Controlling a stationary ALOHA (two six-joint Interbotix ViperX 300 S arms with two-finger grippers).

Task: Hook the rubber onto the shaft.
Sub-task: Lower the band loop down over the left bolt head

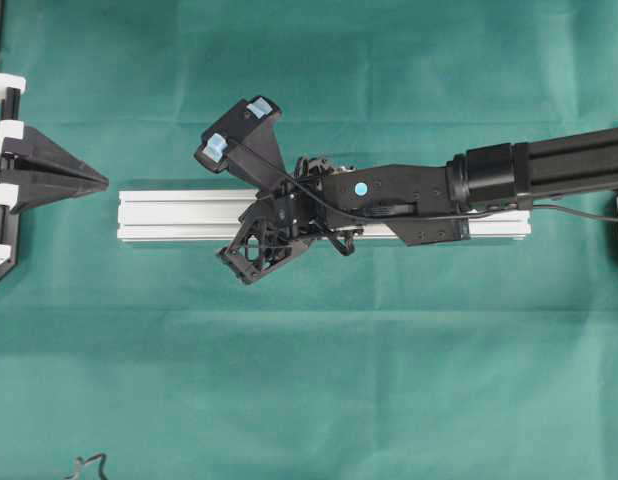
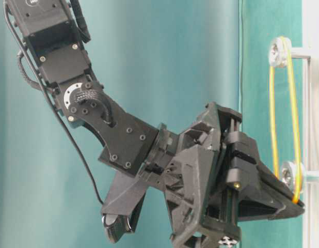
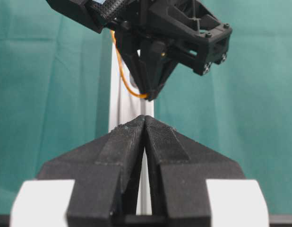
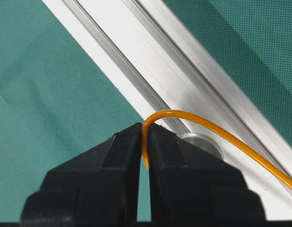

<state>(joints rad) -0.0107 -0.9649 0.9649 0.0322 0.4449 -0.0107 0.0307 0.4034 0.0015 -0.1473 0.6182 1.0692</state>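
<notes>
The rubber (image 4: 217, 127), a thin orange band, is pinched at one end between the tips of my right gripper (image 4: 145, 131), which is shut on it. It arcs over a silver shaft head (image 4: 201, 143) on the grey rail (image 4: 150, 61). From table level the rubber (image 2: 272, 113) loops round the upper shaft (image 2: 278, 51) and stretches down past the lower shaft (image 2: 289, 173) to the right gripper (image 2: 297, 202). My left gripper (image 1: 101, 183) is shut and empty, off the rail's left end. Its tips (image 3: 145, 119) point along the rail.
The rail (image 1: 179, 215) lies lengthwise across the green cloth, with the right arm (image 1: 549, 170) reaching in over it from the right. A black cable end (image 1: 86, 465) lies at the front left corner.
</notes>
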